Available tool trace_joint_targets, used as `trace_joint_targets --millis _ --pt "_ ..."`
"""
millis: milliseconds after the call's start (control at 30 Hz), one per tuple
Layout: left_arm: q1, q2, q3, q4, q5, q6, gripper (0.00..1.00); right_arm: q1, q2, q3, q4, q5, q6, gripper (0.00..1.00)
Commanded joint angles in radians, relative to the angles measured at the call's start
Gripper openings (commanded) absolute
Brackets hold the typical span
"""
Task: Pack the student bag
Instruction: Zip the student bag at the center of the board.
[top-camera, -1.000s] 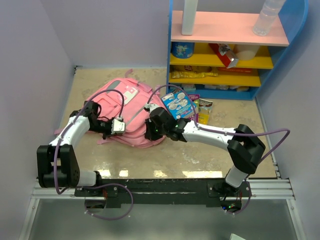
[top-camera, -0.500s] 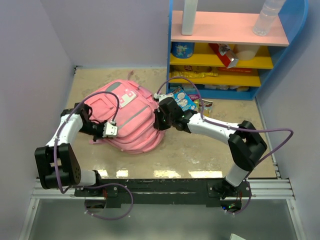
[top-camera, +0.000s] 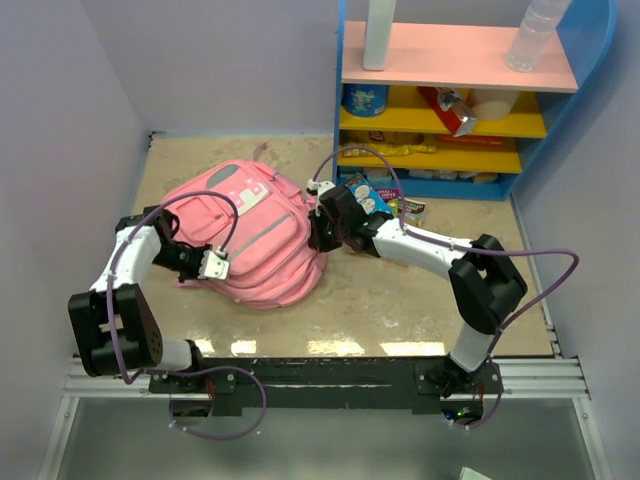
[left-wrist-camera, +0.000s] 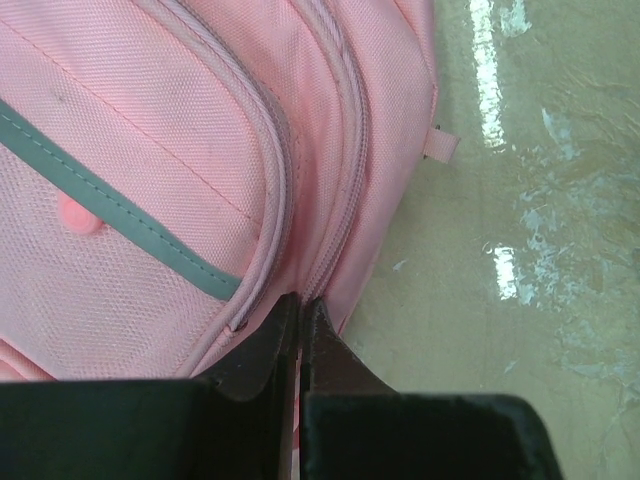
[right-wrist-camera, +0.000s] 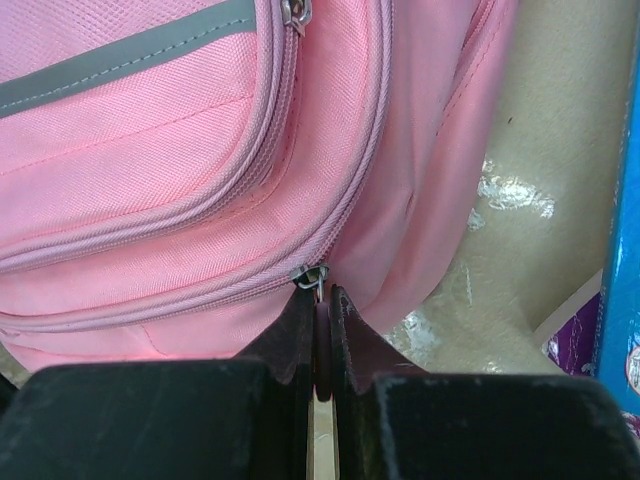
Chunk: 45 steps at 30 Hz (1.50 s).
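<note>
While the student bag (top-camera: 255, 235) lies flat on the table (top-camera: 400, 300) (left of centre, near the blue shelf (top-camera: 341, 90)), both grippers grip it. The left gripper (left-wrist-camera: 300, 312) has its jaws pinched on fabric beside a zipper (left-wrist-camera: 348, 170) at the bag's near-left edge. The right gripper (right-wrist-camera: 318, 300) has its jaws clamped on a zipper pull (right-wrist-camera: 311, 276) at the right side.

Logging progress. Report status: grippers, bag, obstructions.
Left gripper shut on student bag seam. Right gripper shut on zipper pull. Visible zippers look closed. Blue packet beside right wrist, not blocking.
</note>
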Motion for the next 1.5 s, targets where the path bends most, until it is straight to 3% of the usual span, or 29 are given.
trace_joint_targets --millis 0,100,133,167,233,267,367,433,567,733,800,833,1067,1267,1400,1467 --pt "0.052 -0.021 0.037 -0.029 -0.208 0.03 0.0 -0.061 -0.08 -0.05 0.039 0.138 -0.035 0.0" --pt "0.052 -0.053 0.029 0.109 -0.166 -0.07 0.0 -0.057 -0.157 -0.127 0.08 0.101 -0.015 0.0" --pt "0.052 -0.064 0.035 0.132 -0.111 -0.096 0.05 -0.054 -0.179 -0.15 0.093 0.083 0.005 0.0" --pt "0.052 -0.075 0.045 0.146 -0.079 -0.163 0.16 -0.042 -0.199 -0.171 0.108 0.055 0.011 0.0" --pt "0.052 -0.076 0.098 0.137 0.028 -0.213 0.31 -0.026 -0.234 -0.219 0.132 0.041 0.036 0.0" --pt "0.052 -0.07 0.121 0.11 0.061 -0.223 0.45 -0.005 -0.236 -0.224 0.129 0.034 0.042 0.0" --pt "0.051 -0.049 0.207 -0.037 0.173 -0.201 0.64 0.058 -0.229 -0.236 0.123 0.035 0.062 0.0" --pt "0.048 -0.04 0.253 -0.111 0.246 -0.223 0.71 0.096 -0.223 -0.238 0.125 0.044 0.077 0.0" --pt "-0.061 -0.092 0.226 -0.11 0.271 -0.274 0.73 0.165 -0.214 -0.244 0.151 0.026 0.123 0.0" --pt "-0.208 -0.095 0.203 0.004 0.323 -0.45 0.8 0.221 -0.197 -0.218 0.151 0.026 0.148 0.0" --pt "-0.27 -0.078 0.181 0.057 0.305 -0.506 0.9 0.225 -0.199 -0.209 0.151 0.026 0.151 0.0" --pt "-0.309 -0.066 0.172 0.085 0.293 -0.53 1.0 0.227 -0.2 -0.205 0.148 0.026 0.151 0.0" --pt "-0.466 -0.057 0.068 0.442 0.194 -0.835 1.0 0.227 -0.199 -0.19 0.125 -0.023 0.148 0.0" --pt "-0.626 -0.038 -0.001 0.619 0.063 -0.978 1.0 0.227 -0.206 -0.184 0.114 -0.028 0.152 0.0" --pt "-0.675 0.012 -0.001 0.633 0.026 -0.984 1.0 0.229 -0.214 -0.175 0.085 -0.026 0.151 0.0" --pt "-0.682 0.031 0.0 0.636 0.021 -0.986 0.93 0.229 -0.223 -0.176 0.073 -0.031 0.149 0.0"
